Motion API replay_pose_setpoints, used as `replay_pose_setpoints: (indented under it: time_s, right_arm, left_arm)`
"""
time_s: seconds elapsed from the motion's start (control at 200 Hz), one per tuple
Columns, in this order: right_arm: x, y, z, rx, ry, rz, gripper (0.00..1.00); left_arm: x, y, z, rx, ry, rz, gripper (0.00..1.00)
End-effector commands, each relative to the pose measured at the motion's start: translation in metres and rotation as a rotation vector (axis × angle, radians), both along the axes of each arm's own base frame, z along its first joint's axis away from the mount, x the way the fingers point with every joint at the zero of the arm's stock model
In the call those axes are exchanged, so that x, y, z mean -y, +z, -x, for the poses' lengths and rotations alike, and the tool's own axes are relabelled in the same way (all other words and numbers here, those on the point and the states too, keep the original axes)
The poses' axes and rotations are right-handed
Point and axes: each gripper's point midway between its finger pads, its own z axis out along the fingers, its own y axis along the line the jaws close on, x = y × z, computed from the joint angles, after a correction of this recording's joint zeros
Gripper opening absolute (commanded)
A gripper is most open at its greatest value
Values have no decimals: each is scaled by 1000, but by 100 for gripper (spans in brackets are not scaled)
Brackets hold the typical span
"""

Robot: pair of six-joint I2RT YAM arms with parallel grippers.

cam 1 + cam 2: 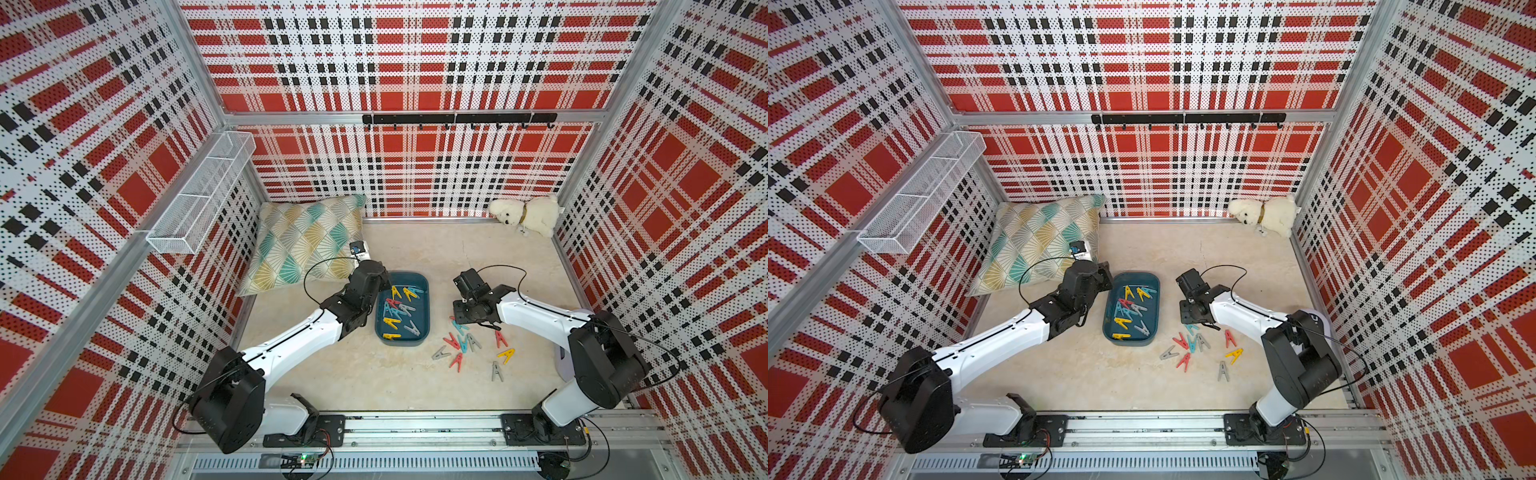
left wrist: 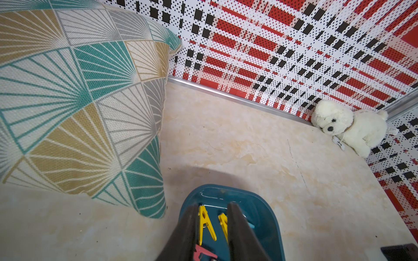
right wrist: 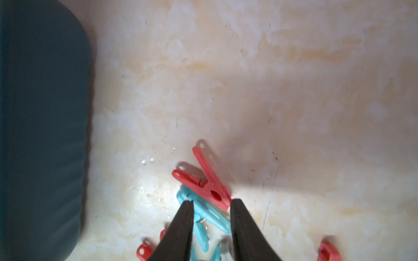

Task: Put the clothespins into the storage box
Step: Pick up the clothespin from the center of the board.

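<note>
The storage box (image 1: 418, 329) sat near the middle of the counter (image 1: 374, 382), and a mix of yellow, red, light blue and grey clothespins (image 1: 400, 308) already lay on its floor. Around ten more, the loose clothespins (image 1: 465, 343), were scattered on the counter at about four o'clock from the box, well clear of its wall. The left claw (image 2: 213, 204) hung over the box's ten o'clock corner. Its two dark fingers (image 2: 237, 226) stood a narrow gap apart with nothing gripped between them. Through that gap the left wrist view showed a yellow clothespin (image 2: 204, 223) lying flat inside the box. The right claw (image 3: 212, 201) was low over the counter at the box's three o'clock side, at the twelve o'clock edge of the loose scatter. Its fingers were narrowly parted on either side of a light blue clothespin (image 3: 210, 217) that lay flat on the counter. Whether the pads actually touched it could not be told. A red clothespin (image 3: 210, 180) lay just beyond the fingertips, touching the blue one. A patterned pillow (image 1: 303, 241) leaned in the corner at ten o'clock from the box, and a white plush dog (image 1: 525, 214) lay in the corner at two o'clock. A white wire basket (image 1: 199, 195) hung on the nine o'clock wall, and a black hook rail (image 1: 457, 119) ran along the twelve o'clock wall.
</note>
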Motion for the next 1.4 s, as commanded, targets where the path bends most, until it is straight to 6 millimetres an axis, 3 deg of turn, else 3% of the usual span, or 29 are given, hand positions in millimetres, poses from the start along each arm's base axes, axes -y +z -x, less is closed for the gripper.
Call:
replay_pose_setpoints:
  time_s: [0.0,0.491,0.937,1.398]
  right_arm:
    - [-3,-1,-14,19,10,2,35]
    - [-2,-24,-26,-19,16,21,34]
    - [-8,-15,-23,-5,37,-19,34]
    - [-12,-29,-26,-29,55,2,33]
  left_arm:
    - [-5,5,5,16,15,0,29]
    - [-9,5,7,15,22,3,29]
    - [-14,4,9,18,28,11,29]
    - [-19,4,11,17,40,7,29]
